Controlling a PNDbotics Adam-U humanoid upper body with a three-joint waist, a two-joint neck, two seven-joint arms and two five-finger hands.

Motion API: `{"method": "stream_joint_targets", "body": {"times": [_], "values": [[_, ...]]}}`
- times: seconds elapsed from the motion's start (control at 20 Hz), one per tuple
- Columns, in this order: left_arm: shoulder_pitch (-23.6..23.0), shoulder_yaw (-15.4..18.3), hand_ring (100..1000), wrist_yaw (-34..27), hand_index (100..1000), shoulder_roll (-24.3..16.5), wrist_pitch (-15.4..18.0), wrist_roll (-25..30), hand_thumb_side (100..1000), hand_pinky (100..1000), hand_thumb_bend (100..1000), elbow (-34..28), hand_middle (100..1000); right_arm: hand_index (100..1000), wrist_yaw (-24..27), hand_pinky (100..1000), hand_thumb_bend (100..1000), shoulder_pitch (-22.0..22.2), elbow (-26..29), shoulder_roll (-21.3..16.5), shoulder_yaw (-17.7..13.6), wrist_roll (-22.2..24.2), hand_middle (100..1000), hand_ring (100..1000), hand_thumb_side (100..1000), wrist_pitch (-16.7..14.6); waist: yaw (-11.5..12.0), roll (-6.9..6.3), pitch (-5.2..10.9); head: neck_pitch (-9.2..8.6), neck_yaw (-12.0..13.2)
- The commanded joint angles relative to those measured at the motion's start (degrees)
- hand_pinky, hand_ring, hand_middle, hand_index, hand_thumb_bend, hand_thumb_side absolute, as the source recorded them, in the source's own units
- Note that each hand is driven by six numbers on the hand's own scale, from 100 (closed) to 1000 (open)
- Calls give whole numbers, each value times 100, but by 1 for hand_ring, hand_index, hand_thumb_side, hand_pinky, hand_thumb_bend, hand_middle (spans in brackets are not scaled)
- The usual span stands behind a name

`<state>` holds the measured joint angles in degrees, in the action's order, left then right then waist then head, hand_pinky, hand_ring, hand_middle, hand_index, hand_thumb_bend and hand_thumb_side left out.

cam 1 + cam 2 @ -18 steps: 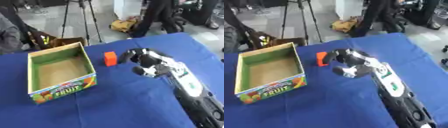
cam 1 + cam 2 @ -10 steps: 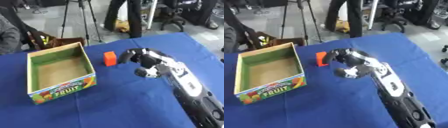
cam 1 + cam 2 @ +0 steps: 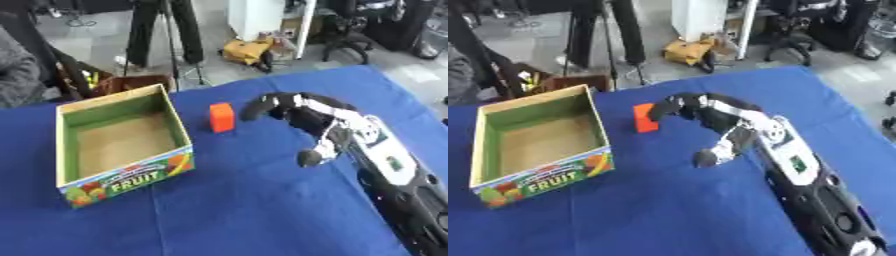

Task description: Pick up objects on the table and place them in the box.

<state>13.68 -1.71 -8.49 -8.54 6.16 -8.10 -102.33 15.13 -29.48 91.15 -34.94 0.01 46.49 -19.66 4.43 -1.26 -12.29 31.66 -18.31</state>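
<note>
An orange block (image 3: pixel 221 117) stands upright on the blue table (image 3: pixel 236 210), just right of the open cardboard fruit box (image 3: pixel 121 142). The box holds nothing that I can see. My right hand (image 3: pixel 302 120) hovers high above the table, well short of the block, with its fingers (image 3: pixel 259 106) curved toward the block and the thumb (image 3: pixel 311 156) hanging lower and apart. Nothing is in the hand, and a wide gap lies between its fingertips and the block. My left hand shows in neither view.
Beyond the table's far edge stand tripod legs (image 3: pixel 164 35), a brown box (image 3: pixel 122 83), a yellow bag (image 3: pixel 248 50) and office chairs (image 3: pixel 367 25). A person sits at the far left (image 3: pixel 22 70).
The right hand has stayed high above the table, well short of the block, its fingers spread a little wider toward it. The block and box have not moved.
</note>
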Motion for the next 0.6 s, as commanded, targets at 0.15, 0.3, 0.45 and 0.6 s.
{"method": "stream_joint_targets", "body": {"times": [0.15, 0.3, 0.45, 0.6], "values": [[96, -93, 817, -26, 622, -87, 8, 255, 809, 446, 531, -124, 436, 851, -255, 994, 712, -386, -512, -813, -27, 504, 905, 928, 527, -1002, 161, 57, 45, -69, -200], [142, -166, 818, -30, 621, -109, 23, 452, 811, 447, 532, -136, 438, 863, -532, 999, 714, -587, -1130, -950, -19, 543, 929, 947, 519, -1402, 360, 108, 33, -76, -477], [198, -249, 819, -41, 622, -129, 40, 661, 812, 449, 533, -140, 441, 877, -803, 1000, 722, -779, -1916, -944, -63, 547, 957, 972, 503, -1718, 653, 164, 38, -84, -811], [268, -337, 820, -66, 624, -145, 62, 866, 814, 450, 537, -149, 445, 879, -1107, 1000, 716, -986, -2743, -901, -245, 548, 965, 989, 497, -1943, 943, 197, 53, -118, -1131]]}}
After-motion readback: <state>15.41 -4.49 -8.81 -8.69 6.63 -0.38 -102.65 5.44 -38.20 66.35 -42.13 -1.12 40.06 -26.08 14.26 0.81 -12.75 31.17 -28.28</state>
